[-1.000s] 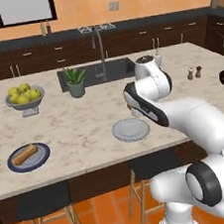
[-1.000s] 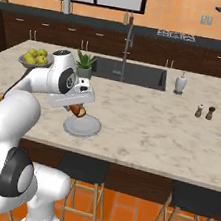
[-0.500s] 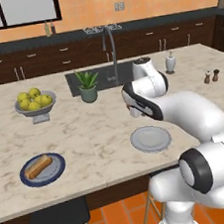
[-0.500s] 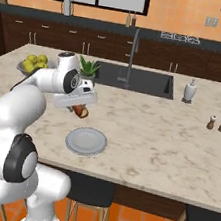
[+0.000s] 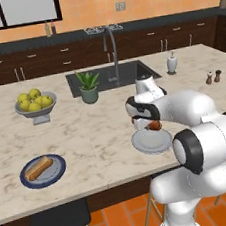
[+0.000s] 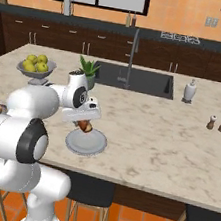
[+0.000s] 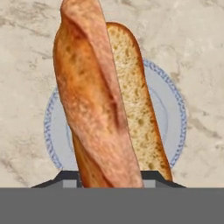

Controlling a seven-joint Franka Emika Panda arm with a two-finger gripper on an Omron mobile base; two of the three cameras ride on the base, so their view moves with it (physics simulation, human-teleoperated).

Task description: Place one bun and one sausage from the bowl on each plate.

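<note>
Comparing the left base view with its earlier pictures, the whole scene had shifted: the base had driven, so the fruit bowl (image 5: 35, 106) and the sink (image 5: 111, 76) sat at new spots in the picture without having moved on the counter (image 5: 88, 138). The gripper (image 5: 148, 126) hung just above the near plate (image 5: 152, 140), which was bare, and carried a brown item between its jaws, as it did a second before. The far plate (image 5: 42, 170), well to the left of the near plate, already bore a bun (image 5: 38, 167); whether a sausage lay with it could not be told.

In the right base view the gripper (image 6: 85, 124) stood directly over the near plate (image 6: 86, 142), with the held item hanging toward the plate's centre. The plant pot (image 6: 89, 71) stood behind the near plate, beside the sink (image 6: 135, 79).

In the hand view the held bun (image 7: 105, 105), split lengthwise, crossed the near plate (image 7: 177, 118) beneath it. The jaws were clenched on its lower end, and the grip had stayed the same over the last second.

Judged from these views, the carry phase was complete and the release over the near plate was due; a sausage for this plate was still outstanding.
</note>
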